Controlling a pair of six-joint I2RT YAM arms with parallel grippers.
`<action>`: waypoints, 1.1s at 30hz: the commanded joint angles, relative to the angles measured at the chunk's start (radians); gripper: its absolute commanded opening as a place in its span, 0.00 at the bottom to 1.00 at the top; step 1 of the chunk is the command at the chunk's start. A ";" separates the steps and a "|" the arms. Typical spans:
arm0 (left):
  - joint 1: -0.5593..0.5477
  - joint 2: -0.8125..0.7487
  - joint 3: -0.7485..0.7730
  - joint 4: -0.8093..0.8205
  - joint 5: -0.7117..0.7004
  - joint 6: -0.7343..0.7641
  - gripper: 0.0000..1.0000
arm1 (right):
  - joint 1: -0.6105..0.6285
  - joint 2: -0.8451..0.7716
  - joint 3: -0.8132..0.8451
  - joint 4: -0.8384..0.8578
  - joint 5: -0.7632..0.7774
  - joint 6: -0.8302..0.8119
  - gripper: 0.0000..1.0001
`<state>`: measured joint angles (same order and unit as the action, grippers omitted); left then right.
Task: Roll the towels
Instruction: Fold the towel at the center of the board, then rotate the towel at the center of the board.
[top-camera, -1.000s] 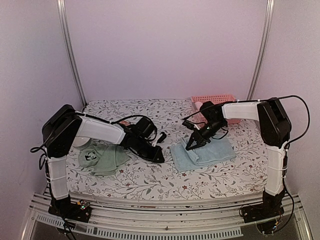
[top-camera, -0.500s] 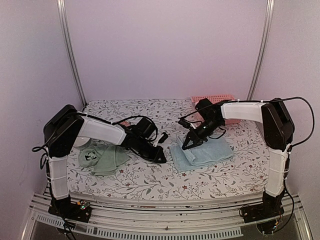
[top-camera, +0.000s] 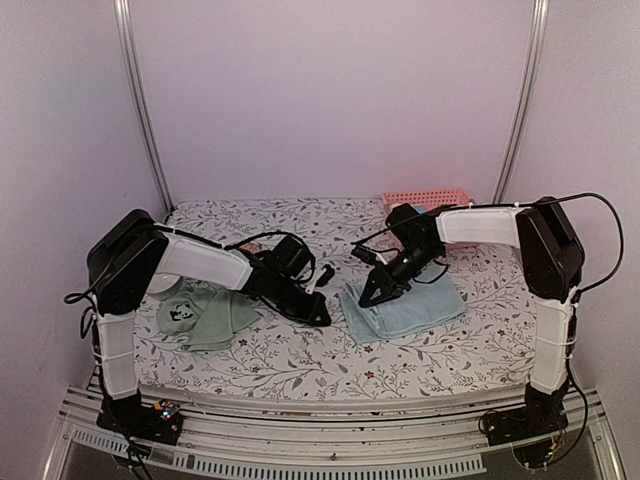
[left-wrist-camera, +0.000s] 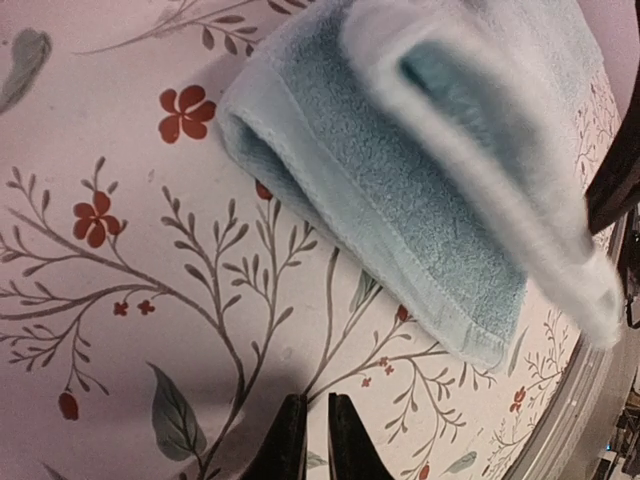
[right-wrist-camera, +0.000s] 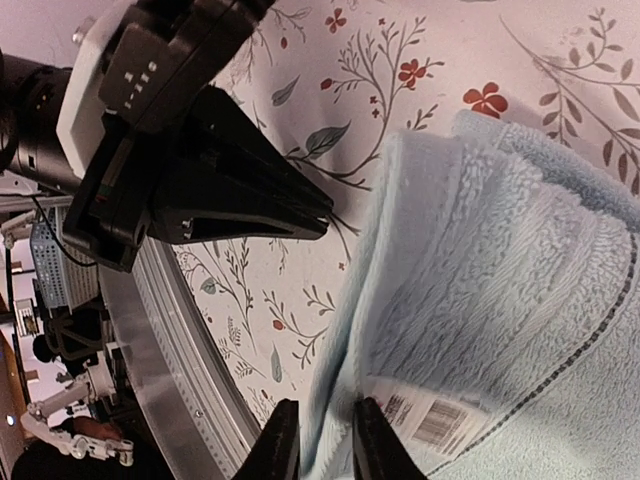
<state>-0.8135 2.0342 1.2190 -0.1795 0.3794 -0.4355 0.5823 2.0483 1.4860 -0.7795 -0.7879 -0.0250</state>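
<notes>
On the bench (top-camera: 300, 365), which is covered with a floral cloth, the light blue towel (top-camera: 415, 305) is seen right of the middle of the top view. It is folded into several layers and its left end is raised in a fold. In the right wrist view a printed label (right-wrist-camera: 425, 420) is seen sewn to one of its edges, low in the frame.

The right end effector (top-camera: 366, 297) is set on the left edge of the blue towel. In its own view its fingers (right-wrist-camera: 378, 445) are seen slightly apart, with a fold of the towel's edge between them. Whether that fold is clamped or merely lies in the gap cannot be told.

The left end effector (top-camera: 320, 313) is lowered to the cloth just left of the blue towel, apart from it. Its fingers (left-wrist-camera: 290, 445) are held nearly together, a narrow slit of floral cloth showing between them, and nothing is gripped. In the left wrist view the towel's near corner is seen in the upper right, its top layer lifted and blurred.

The sage green towel (top-camera: 215, 320) lies crumpled in the lower left of the top view, under the left arm, with its panda print (top-camera: 181, 312) facing up. A pink basket (top-camera: 425, 197) is seen at the far edge of the bench, behind the right arm.
</notes>
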 joint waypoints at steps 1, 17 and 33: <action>-0.001 -0.005 -0.004 -0.019 -0.039 0.003 0.12 | 0.014 0.023 0.044 -0.036 -0.034 -0.044 0.25; -0.002 -0.078 0.166 -0.031 -0.079 0.047 0.18 | -0.233 -0.110 0.107 -0.108 0.123 -0.304 0.26; -0.042 0.194 0.358 -0.114 0.057 0.060 0.15 | -0.330 -0.158 -0.185 -0.004 0.469 -0.381 0.15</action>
<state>-0.8356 2.1960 1.5642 -0.2359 0.4133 -0.3950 0.2771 1.9343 1.3613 -0.8223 -0.3939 -0.3862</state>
